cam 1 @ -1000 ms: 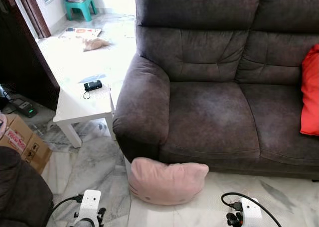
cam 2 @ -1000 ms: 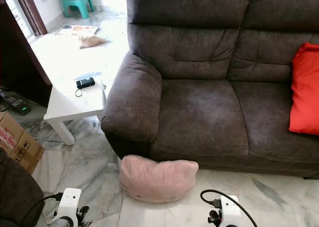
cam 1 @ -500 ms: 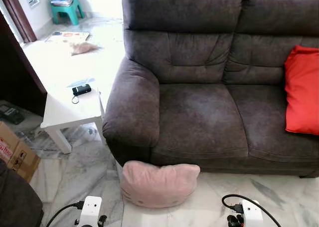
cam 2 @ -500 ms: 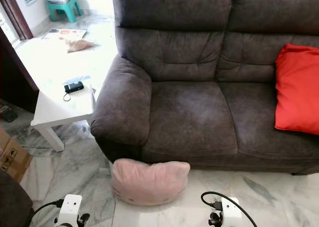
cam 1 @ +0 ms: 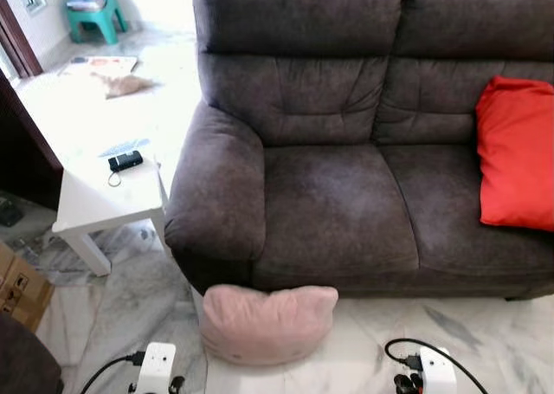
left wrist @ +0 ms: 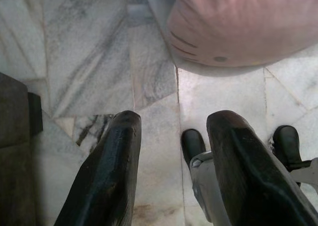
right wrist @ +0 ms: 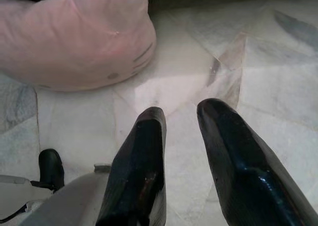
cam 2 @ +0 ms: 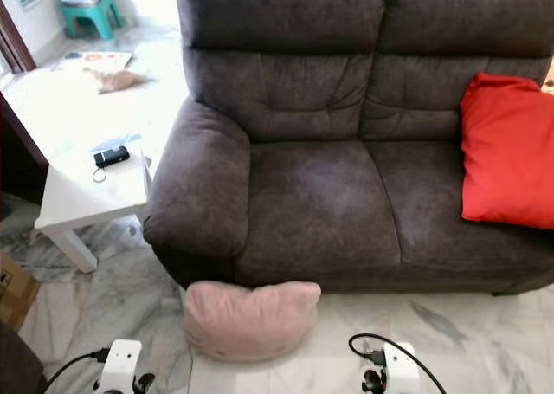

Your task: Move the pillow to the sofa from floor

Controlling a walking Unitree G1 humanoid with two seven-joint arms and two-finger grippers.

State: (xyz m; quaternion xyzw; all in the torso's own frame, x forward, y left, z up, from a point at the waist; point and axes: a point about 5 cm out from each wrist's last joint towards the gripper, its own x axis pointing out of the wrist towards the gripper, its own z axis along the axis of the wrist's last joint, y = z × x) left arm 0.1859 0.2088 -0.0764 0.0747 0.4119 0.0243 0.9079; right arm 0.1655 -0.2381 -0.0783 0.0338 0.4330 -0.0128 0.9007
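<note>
The pink pillow [cam 1: 267,323] lies on the marble floor [cam 1: 485,338], touching the front base of the dark brown sofa [cam 1: 338,195] just below its left armrest [cam 1: 216,203]. It bears a stitched cat-face pattern, and a red cushion [cam 1: 517,156] occupies the right seat of the sofa. The left seat, directly behind the pillow, is bare.

Gripper state: the left gripper [left wrist: 171,166] hangs above the floor on the near side of the pillow, fingers spread with nothing between them. The right gripper [right wrist: 181,156] hangs likewise, fingers parted and holding nothing. Neither touches the pillow.

Step in hand, as judged: approach and two-handed pickup, not yet begun.

Recommended procedure:
1. Close in on the sofa until the pillow lies between both grippers.
2. Bring the left gripper to the pillow's left end and the right gripper to its right end; press inward evenly. The pillow is soft and will compress, so squeeze enough to prevent sagging out of the hold.
3. Lift straight up, clear of the sofa's front edge, before moving forward.
4. Set it down on the left seat, well apart from the red cushion.

Caution: a white side table [cam 1: 108,195] with a small black device [cam 1: 125,160] stands beside the sofa's left armrest; keep the left arm clear of it.
</note>
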